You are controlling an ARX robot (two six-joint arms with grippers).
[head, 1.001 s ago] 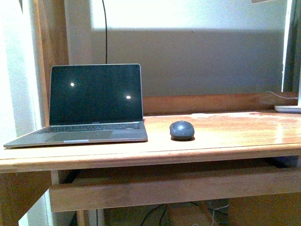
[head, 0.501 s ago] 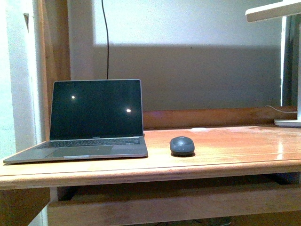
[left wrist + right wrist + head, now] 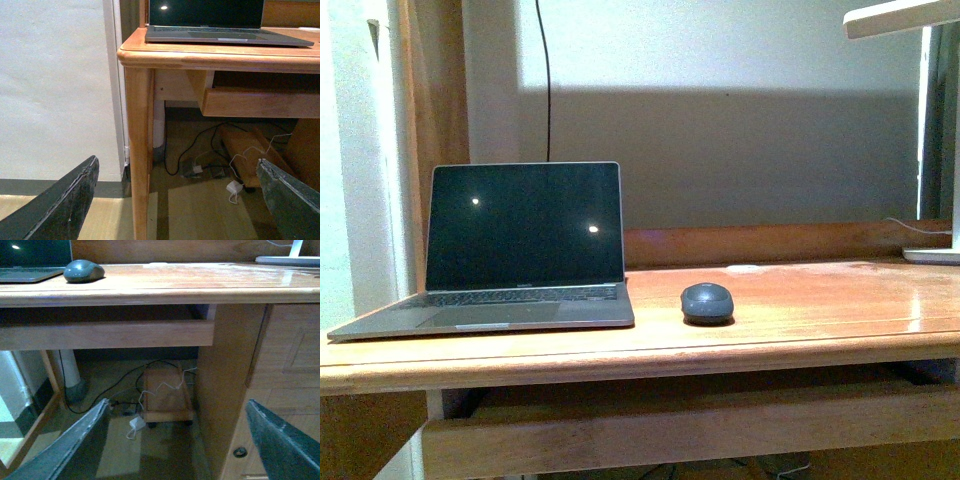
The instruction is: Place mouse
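The mouse (image 3: 707, 302), a small dark grey domed oval, sits on the wooden desk (image 3: 800, 320) just right of the open laptop (image 3: 520, 250). It also shows in the right wrist view (image 3: 83, 271) at the desk's near edge. Neither arm shows in the front view. My left gripper (image 3: 180, 200) is open and empty, low in front of the desk's left leg. My right gripper (image 3: 185, 440) is open and empty, below desk height, facing the drawer front and the desk's right cabinet.
The desk's left leg (image 3: 138, 150) stands close ahead of the left gripper. A drawer front (image 3: 105, 334) runs under the desktop. Cables and a white adapter (image 3: 136, 425) lie on the floor. A white lamp base (image 3: 932, 256) stands at the desk's far right.
The front view has shifted up and down slightly; the mouse and laptop stay where they were on the desk.
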